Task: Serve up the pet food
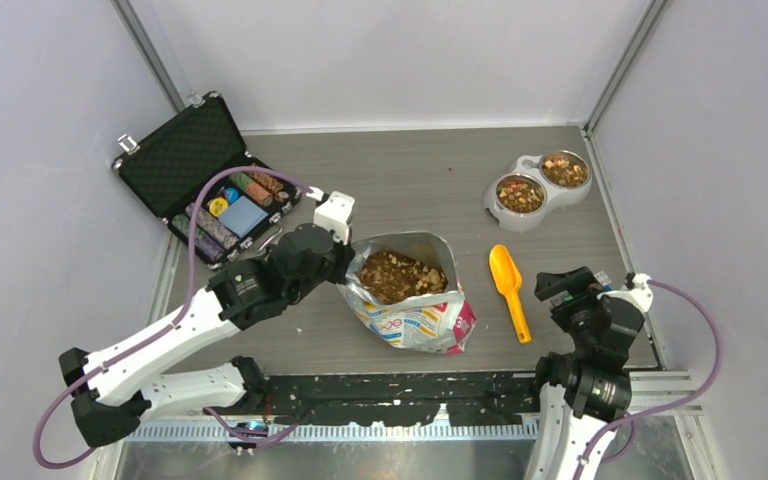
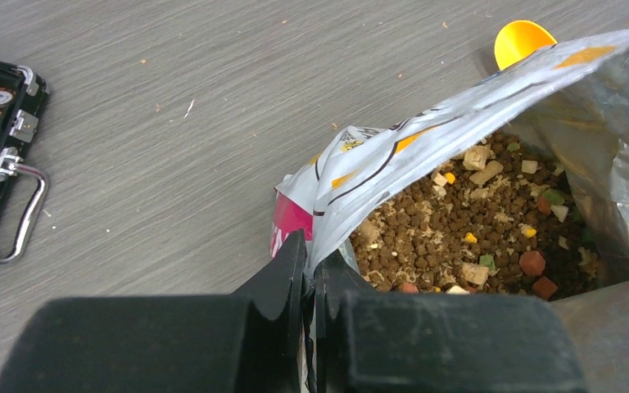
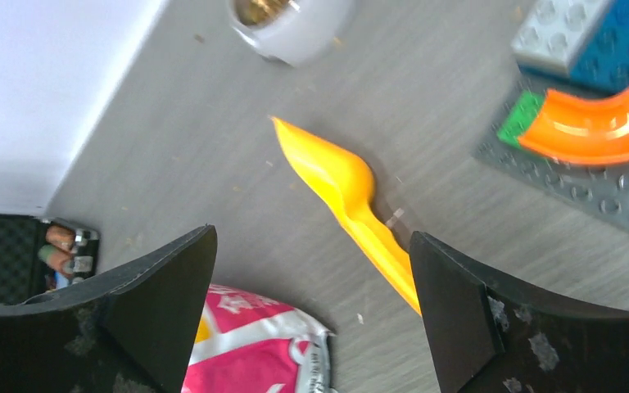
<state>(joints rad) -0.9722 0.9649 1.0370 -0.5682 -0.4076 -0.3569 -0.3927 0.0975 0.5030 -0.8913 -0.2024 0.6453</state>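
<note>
Kibble (image 2: 459, 237) fills the open foil bag (image 1: 415, 320), which stands near the middle of the worktop's (image 1: 420, 180) near edge. The pieces are mostly small dark brown pellets. Mixed in are pale tan cubes, a few reddish discs, some greenish bits, yellow specks and light flaky crumbs. The surface sits well below the bag's mouth, against the silver inner lining. More of the same food lies in both cups of the double bowl (image 1: 508, 220) at the far right corner of the worktop, where it reaches close to the rims.

Left gripper (image 2: 309, 262): jaws closed on the bag's upper left edge, with the printed foil pinched between the two black fingers.

Right gripper (image 3: 311, 237): jaws spread wide, with nothing between them. It is above the worktop near the right edge. The yellow scoop (image 1: 508, 285) lies flat on the worktop between the bag and the right edge, bowl end towards the far edge. In the right wrist view its handle end runs behind one finger, but the finger is not touching it.

An open black chip case (image 1: 210, 190) rests at the far left corner.
</note>
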